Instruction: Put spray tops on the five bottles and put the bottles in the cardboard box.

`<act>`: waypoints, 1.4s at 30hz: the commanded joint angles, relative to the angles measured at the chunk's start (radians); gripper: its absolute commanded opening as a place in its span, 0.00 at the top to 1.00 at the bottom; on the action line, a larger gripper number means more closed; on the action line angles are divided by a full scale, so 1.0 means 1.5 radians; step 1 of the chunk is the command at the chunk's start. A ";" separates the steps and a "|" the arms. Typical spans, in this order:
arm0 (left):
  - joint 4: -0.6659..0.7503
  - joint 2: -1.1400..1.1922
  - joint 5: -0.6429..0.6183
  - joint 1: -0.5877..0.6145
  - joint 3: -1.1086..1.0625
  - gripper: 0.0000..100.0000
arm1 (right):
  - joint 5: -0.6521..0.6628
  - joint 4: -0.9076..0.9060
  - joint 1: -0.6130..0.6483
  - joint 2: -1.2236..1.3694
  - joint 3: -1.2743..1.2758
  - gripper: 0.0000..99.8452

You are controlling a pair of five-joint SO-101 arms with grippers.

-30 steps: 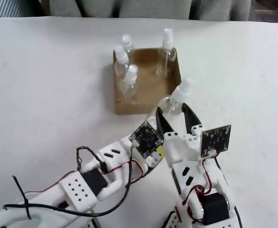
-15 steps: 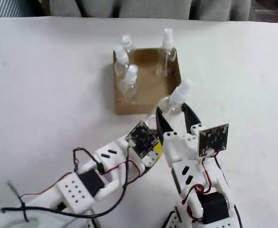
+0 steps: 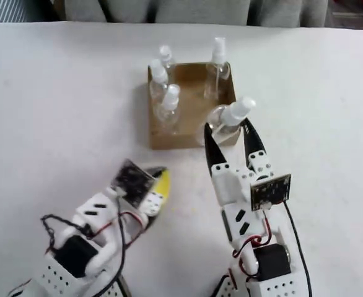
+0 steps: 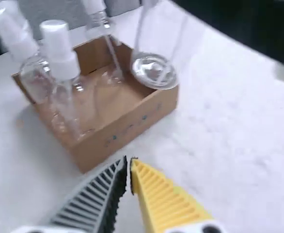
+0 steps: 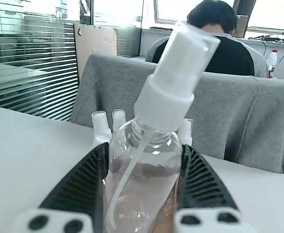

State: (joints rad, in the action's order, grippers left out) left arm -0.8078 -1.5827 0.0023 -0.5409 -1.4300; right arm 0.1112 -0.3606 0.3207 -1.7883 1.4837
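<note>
The cardboard box stands mid-table with several clear bottles in it, each with a white spray top: three along one side and one at the far corner. My right gripper is shut on another spray-topped bottle, tilted, its base over the box's near corner. From the right wrist, that bottle sits between the black fingers. My left gripper lies shut on nothing, on the table short of the box. Its grey and yellow fingertips meet, facing the box and the raised bottle base.
White tabletop spreads on all sides of the box. Grey chair backs line the far edge of the table. The two arms lie side by side at the near edge.
My left arm has pulled back from the held bottle toward the near left. My right gripper has carried the bottle forward, over the box's near corner.
</note>
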 commanded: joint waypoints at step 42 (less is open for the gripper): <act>-0.004 -0.160 0.099 0.264 -0.175 0.98 | 0.048 0.577 -0.110 1.033 -0.279 0.98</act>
State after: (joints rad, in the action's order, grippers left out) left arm -0.8109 -1.8052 0.1465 -0.1527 -1.6955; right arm 0.1450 0.4772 0.1596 -0.2739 1.1477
